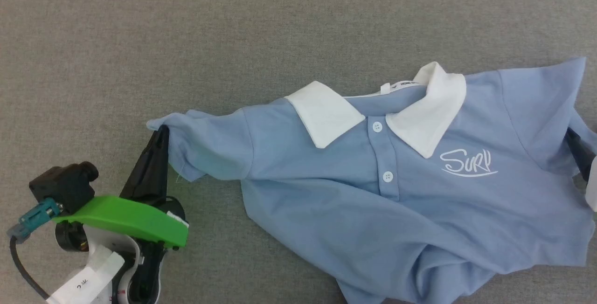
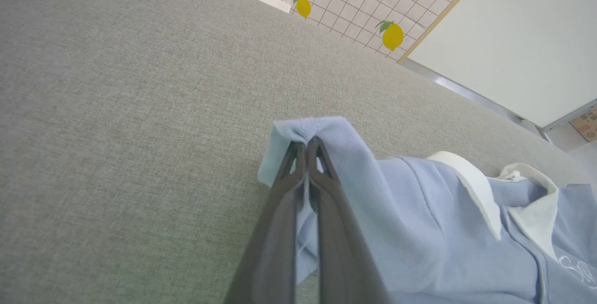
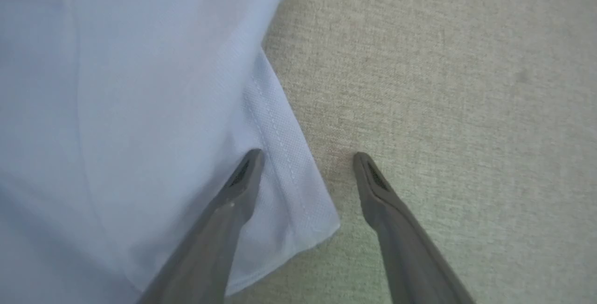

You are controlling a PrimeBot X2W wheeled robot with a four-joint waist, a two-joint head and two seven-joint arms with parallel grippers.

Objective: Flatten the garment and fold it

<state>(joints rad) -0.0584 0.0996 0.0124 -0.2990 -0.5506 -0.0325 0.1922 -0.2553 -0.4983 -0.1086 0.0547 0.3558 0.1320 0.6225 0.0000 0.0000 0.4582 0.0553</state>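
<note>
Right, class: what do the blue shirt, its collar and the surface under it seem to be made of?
Shirt: soft matte knit, likely cotton; tiny pitted texture and stitched hem. Collar: white, smoother fabric, probably knit; weave too fine to tell. Surface: grey matte cloth, woven-looking; flecked criss-cross grain.

Dark fingers (image 1: 150,164), green cover (image 1: 126,217), black camera (image 1: 65,185), teal plug (image 1: 35,220); black cable (image 1: 22,271)

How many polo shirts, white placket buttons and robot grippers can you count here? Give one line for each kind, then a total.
Polo shirts: 1, the light blue polo shirt
White placket buttons: 2, upper button and lower button
Grippers: 2, left gripper shut on the polo shirt, right gripper open
Total: 5
</note>
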